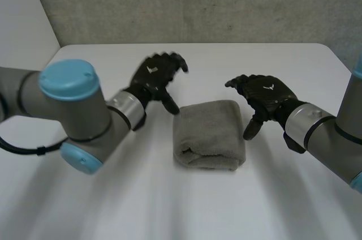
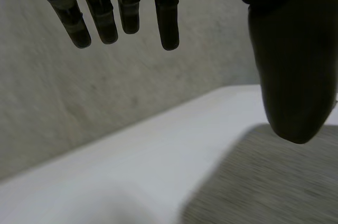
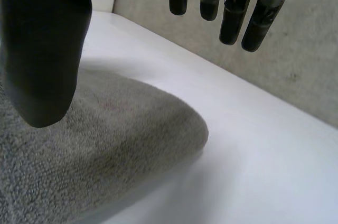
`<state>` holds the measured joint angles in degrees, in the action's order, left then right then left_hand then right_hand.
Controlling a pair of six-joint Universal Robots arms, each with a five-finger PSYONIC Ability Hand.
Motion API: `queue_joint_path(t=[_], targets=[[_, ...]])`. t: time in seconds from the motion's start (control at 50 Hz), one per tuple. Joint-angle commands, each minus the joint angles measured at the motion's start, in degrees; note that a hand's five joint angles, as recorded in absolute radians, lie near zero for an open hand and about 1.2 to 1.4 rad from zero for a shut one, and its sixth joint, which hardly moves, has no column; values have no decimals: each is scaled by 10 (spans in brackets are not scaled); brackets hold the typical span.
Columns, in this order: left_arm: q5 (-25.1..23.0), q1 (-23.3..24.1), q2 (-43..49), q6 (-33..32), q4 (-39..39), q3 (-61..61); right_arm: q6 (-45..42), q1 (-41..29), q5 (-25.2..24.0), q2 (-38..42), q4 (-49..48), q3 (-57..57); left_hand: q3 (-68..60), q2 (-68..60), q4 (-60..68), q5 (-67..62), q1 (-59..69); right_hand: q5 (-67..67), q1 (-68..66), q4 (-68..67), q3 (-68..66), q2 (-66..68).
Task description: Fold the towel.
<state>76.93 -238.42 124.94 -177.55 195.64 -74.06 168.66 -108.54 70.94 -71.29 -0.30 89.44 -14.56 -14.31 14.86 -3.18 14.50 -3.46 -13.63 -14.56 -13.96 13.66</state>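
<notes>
A grey towel [image 1: 209,133] lies folded into a thick squarish bundle in the middle of the white table [image 1: 186,206]. My left hand [image 1: 154,80] hovers just off the towel's far left corner, fingers spread and holding nothing. In the left wrist view its fingers [image 2: 168,18] are straight, and the towel [image 2: 274,182] lies under the thumb. My right hand [image 1: 263,99] hangs beside the towel's right edge, open and empty. The right wrist view has straight fingers [image 3: 232,15] above bare table and the towel [image 3: 105,145] beneath the thumb.
A grey concrete wall [image 1: 186,2] rises behind the table's far edge. A pale panel [image 1: 22,19] stands at the far left. Bare table surface surrounds the towel on all sides.
</notes>
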Motion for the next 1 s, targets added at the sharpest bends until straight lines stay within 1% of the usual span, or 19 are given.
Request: queue_joint_path(t=[0.02, 0.06, 0.18, 0.34, 0.5, 0.54, 0.58, 0.62, 0.64, 0.68, 0.7, 0.72, 0.76, 0.78, 0.8, 0.82, 0.86, 0.92, 1.0], targets=[[31, 37, 31, 10, -47, -15, 45, 5, -1, 80, -13, 10, 27, 24, -30, 13, -26, 35, 36, 46, 40, -37], [56, 46, 49, 10, -50, -26, 45, 6, 0, 95, -13, 10, 27, 24, -30, 13, -26, 35, 36, 46, 40, -37], [86, 52, 85, 6, -50, -30, 39, 6, 7, 145, -14, -1, 27, 24, -30, 13, -26, 35, 36, 46, 40, -37], [102, 51, 87, 5, -52, -20, 39, 4, 9, 120, -16, 0, 27, 24, -30, 13, -26, 35, 36, 46, 40, -37], [101, 43, -16, 9, -55, -16, 49, -3, 17, 34, -13, -29, 37, 34, -40, 23, -36, 35, 36, 46, 40, -37], [100, 41, -64, 5, -55, -14, 55, -3, 26, 19, -9, -45, 38, 36, -41, 25, -38, 35, 36, 46, 40, -37], [101, 40, -86, 4, -56, -14, 62, -4, 42, 6, -4, -64, 38, 36, -41, 25, -38, 35, 36, 46, 40, -37], [101, 38, -104, 4, -56, -12, 70, -5, 87, -19, 13, -106, 38, 36, -41, 25, -38, 35, 36, 46, 40, -37], [101, 32, -122, 4, -60, -7, 70, -5, 87, -19, 13, -106, 38, 36, -41, 25, -38, 35, 36, 46, 40, -37], [103, 25, -137, 4, -66, -5, 68, -5, 137, -35, 35, -147, 38, 36, -41, 25, -38, 35, 36, 46, 40, -37], [109, 14, -152, 4, -77, 0, 68, -5, 137, -35, 35, -147, 37, 34, -40, 23, -36, 35, 36, 46, 40, -37], [109, 14, -152, 4, -77, 1, 67, -6, 159, -38, 42, -164, 37, 34, -40, 23, -36, 35, 36, 46, 40, -37], [135, -22, -174, 4, -111, 18, 66, -6, 173, -40, 47, -175, 35, 33, -38, 21, -34, 35, 36, 46, 40, -37], [135, -22, -174, 4, -111, 18, 66, -6, 184, -41, 48, -182, 35, 33, -38, 21, -34, 35, 36, 46, 40, -37], [146, -41, -179, 3, -137, 33, 66, -6, 184, -41, 48, -183, 38, 36, -41, 25, -38, 35, 36, 46, 40, -37], [147, -42, -179, 3, -137, 33, 67, -5, 193, -43, 48, -186, 38, 36, -41, 25, -38, 35, 36, 46, 40, -37], [159, -70, -181, 6, -190, 61, 66, -4, 197, -46, 48, -187, 38, 36, -41, 25, -38, 35, 36, 46, 40, -37], [161, -85, -181, 4, -227, 76, 65, 1, 197, -49, 49, -192, 38, 36, -41, 25, -38, 35, 36, 46, 40, -37], [161, -98, -181, 4, -234, 83, 67, 2, 198, -52, 51, -198, 38, 36, -41, 25, -38, 35, 36, 46, 40, -37]])
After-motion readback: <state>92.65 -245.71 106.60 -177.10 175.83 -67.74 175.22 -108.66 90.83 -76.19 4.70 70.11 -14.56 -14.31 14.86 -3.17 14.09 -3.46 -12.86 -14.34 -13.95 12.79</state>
